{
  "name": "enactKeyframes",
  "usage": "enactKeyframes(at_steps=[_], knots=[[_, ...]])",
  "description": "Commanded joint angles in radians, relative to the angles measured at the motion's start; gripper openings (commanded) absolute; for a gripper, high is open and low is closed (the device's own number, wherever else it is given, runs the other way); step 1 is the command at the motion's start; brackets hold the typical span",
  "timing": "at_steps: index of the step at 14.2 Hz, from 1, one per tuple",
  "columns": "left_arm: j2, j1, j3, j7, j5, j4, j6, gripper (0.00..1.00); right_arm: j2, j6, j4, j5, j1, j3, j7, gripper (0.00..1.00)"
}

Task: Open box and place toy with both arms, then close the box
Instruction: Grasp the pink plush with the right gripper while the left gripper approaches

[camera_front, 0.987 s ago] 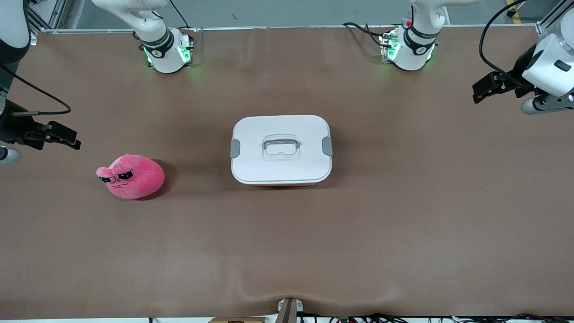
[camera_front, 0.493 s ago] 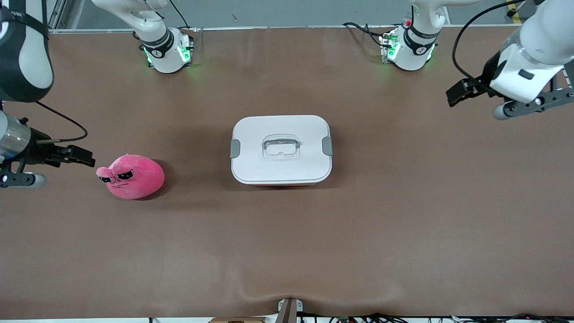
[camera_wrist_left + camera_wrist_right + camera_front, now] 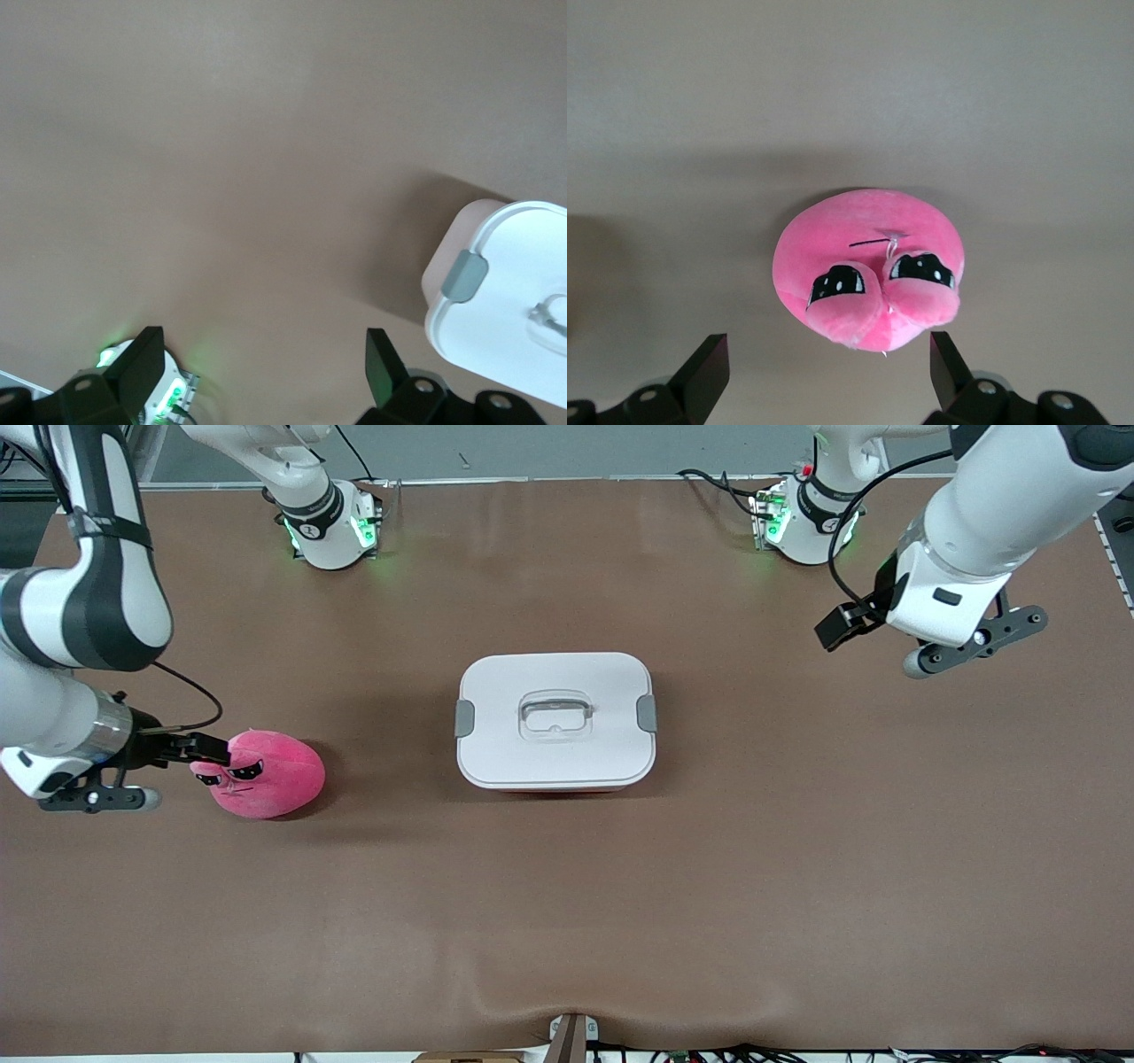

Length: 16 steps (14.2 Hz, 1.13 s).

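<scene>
The box sits shut in the middle of the table, its white lid on, a grey clip at each end and a clear handle on top. The pink plush toy lies toward the right arm's end of the table. My right gripper is open and empty, still well above the toy; in the right wrist view the toy lies just ahead of the gripper. My left gripper is open and empty over bare table toward the left arm's end, apart from the box.
The brown table mat is bare around the box and toy. The two arm bases with green lights stand along the edge farthest from the front camera. The left arm's base also shows in the left wrist view.
Both arms have swung in from the table's ends. The right gripper has come down toward the toy. The left gripper has moved toward the box. Box and toy have not moved.
</scene>
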Motion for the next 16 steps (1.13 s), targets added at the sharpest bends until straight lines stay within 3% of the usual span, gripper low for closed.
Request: enactKeyframes(at_steps=[1, 5, 16], knots=[[0.019, 0.003, -0.044, -0.122, -0.01, 0.002, 0.029, 1.0, -0.03, 0.042, -0.063, -0.038, 0.006, 0.0, -0.01, 1.0], [0.048, -0.011, -0.105, -0.323, -0.008, 0.002, 0.072, 1.0, -0.03, 0.07, -0.119, -0.046, 0.0, 0.0, -0.016, 1.0], [0.138, -0.181, -0.107, -0.927, 0.006, 0.003, 0.227, 1.0, -0.03, 0.116, -0.185, -0.046, 0.009, 0.0, -0.027, 0.99]])
